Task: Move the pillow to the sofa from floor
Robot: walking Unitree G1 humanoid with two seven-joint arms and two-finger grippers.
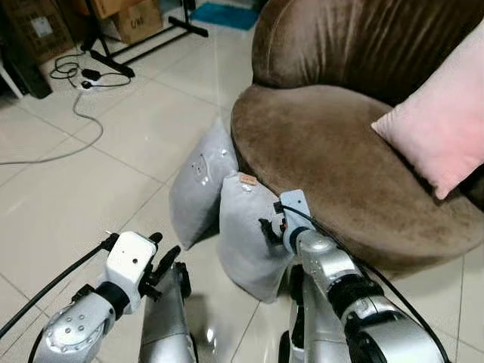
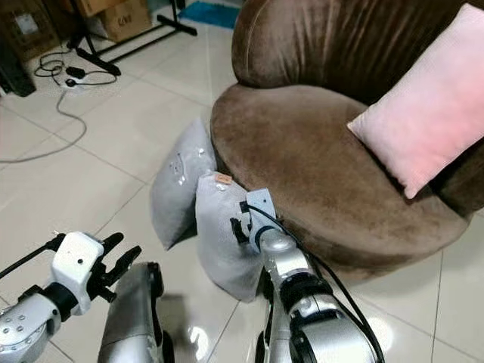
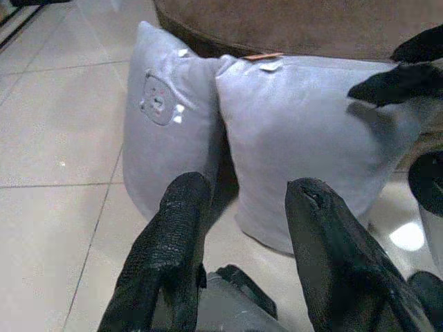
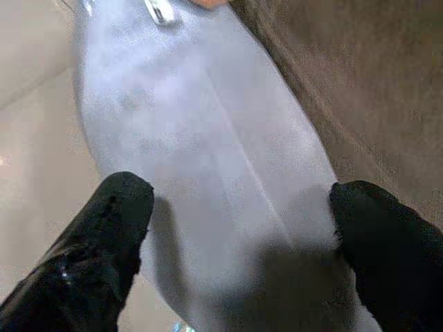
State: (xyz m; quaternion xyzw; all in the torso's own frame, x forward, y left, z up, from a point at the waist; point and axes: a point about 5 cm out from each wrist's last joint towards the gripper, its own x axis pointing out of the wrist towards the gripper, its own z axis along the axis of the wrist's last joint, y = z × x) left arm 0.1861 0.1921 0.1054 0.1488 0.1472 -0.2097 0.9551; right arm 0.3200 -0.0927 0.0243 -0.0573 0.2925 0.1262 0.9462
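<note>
Near grey pillow (image 1: 246, 234) stands on edge on the tiled floor (image 1: 91, 189), leaning vs the front of the brown sofa (image 1: 340, 174); orange tag at its top corner; 2nd grey pillow (image 1: 200, 185) w/ a small stitched face stands just beside it, touching, also leaning on the sofa base; right end effector (image 4: 239, 221) is right at the near pillow's top edge, fingers (image 4: 114, 214) spread wide, one each side of the pillow, not clamped; left end effector (image 3: 246, 235) hangs low over the floor, near but apart from both pillows, fingers open w/ a clear gap, gripping nothing; pink pillow (image 1: 446, 125) rests on the sofa seat vs the backrest; further out, white cable (image 1: 72, 121) & power strip on the floor, cardboard boxes (image 1: 132, 19) & a black stand beyond.
</note>
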